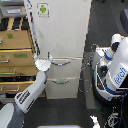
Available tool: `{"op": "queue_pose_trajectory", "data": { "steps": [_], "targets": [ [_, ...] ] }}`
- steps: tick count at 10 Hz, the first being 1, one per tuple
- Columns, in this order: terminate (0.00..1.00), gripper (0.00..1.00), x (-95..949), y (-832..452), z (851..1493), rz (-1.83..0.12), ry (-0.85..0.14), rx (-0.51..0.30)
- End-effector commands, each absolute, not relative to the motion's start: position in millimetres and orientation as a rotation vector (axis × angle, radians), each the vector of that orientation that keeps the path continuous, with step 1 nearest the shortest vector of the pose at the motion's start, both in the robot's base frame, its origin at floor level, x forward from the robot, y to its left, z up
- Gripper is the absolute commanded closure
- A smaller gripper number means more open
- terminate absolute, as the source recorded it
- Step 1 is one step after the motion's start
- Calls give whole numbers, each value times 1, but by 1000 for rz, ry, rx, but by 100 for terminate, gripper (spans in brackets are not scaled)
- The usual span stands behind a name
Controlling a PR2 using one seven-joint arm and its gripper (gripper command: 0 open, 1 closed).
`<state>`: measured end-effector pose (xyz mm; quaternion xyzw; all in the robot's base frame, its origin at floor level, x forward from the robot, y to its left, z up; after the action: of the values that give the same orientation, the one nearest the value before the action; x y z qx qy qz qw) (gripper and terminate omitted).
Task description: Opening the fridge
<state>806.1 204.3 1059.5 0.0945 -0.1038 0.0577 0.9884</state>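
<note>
One hand (44, 63) at fridge (60, 30) edge

Sticker (43, 9) on fridge (65, 30) upper door: small green figure on white ground; no lettering legible.

Robot body (116, 70), at the exterior view's right: blue lettering on white shell, reading 'fetch'.

Green marks on cabinet (15, 55) drawer fronts: no legible text.

No numbers or other brand names readable anywhere.
</note>
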Motion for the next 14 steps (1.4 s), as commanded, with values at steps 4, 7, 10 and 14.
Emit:
{"op": "queue_pose_trajectory", "data": {
  "steps": [4, 7, 10, 14],
  "targets": [
    [0, 0, 882, 259, 1109, 137, -254, 187],
    [0, 0, 905, 285, 1117, 91, -259, 104],
    [0, 0, 915, 275, 1086, -22, -150, 15],
    [0, 100, 945, 230, 1043, -136, 5, -98]
  ]
}}
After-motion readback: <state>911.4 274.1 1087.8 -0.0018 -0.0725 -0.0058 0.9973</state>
